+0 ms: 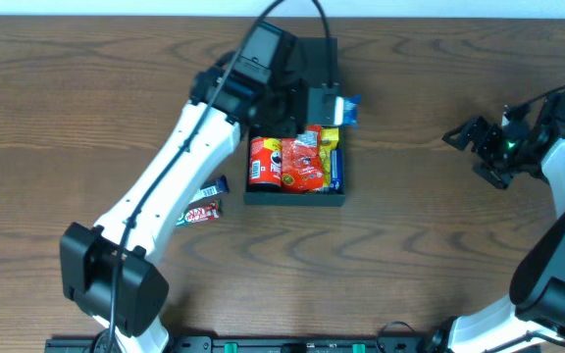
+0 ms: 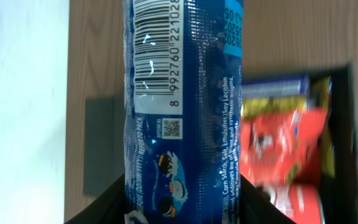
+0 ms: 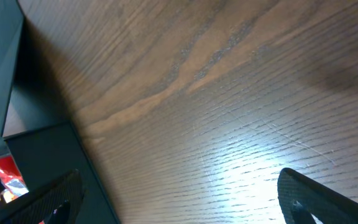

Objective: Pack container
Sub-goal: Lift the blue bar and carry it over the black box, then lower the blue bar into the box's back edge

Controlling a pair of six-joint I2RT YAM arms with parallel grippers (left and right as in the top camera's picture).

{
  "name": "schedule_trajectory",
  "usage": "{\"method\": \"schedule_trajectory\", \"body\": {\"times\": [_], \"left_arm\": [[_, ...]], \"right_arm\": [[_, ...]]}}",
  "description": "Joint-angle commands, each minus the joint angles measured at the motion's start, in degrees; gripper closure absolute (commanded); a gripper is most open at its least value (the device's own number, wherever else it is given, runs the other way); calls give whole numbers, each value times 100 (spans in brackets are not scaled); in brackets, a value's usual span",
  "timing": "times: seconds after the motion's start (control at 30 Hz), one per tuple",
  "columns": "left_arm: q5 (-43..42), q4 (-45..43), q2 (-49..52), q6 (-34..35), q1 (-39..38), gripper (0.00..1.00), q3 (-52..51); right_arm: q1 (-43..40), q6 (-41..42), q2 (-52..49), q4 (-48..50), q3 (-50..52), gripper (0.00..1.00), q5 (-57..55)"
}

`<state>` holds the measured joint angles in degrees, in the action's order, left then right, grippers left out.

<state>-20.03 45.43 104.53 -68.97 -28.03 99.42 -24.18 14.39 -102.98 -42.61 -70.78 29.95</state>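
A: From overhead, the container (image 1: 294, 199) lies at the middle of the table. Our left gripper (image 1: 324, 104) hovers over its far edge, pinching a blue packet (image 1: 347, 110).

B: In the left wrist view, the red packets (image 2: 278, 143) already fill it. We should bring the blue packet inside the walls, low, then release.

A: In the right wrist view, our right gripper (image 3: 182, 202) is spread wide over bare wood, apart from the container.

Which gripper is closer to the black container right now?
Left. The left gripper holds a blue packet over the far-right corner of the container; the right gripper hangs open, well off to its right.
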Motion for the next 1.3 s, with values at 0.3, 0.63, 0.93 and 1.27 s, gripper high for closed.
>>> {"method": "schedule_trajectory", "body": {"times": [0.3, 0.63, 0.93, 1.27], "left_arm": [[337, 269, 656, -586, 175, 94, 232], [-160, 256, 1200, -514, 170, 94, 232], [-179, 44, 1606, -516, 177, 95, 232], [-269, -275, 1998, -337, 203, 94, 232]], "right_arm": [[26, -247, 149, -216, -111, 1, 26], [26, -295, 149, -286, -111, 1, 2], [26, -424, 149, -367, -111, 1, 0], [26, -529, 149, -466, -111, 1, -22]]}}
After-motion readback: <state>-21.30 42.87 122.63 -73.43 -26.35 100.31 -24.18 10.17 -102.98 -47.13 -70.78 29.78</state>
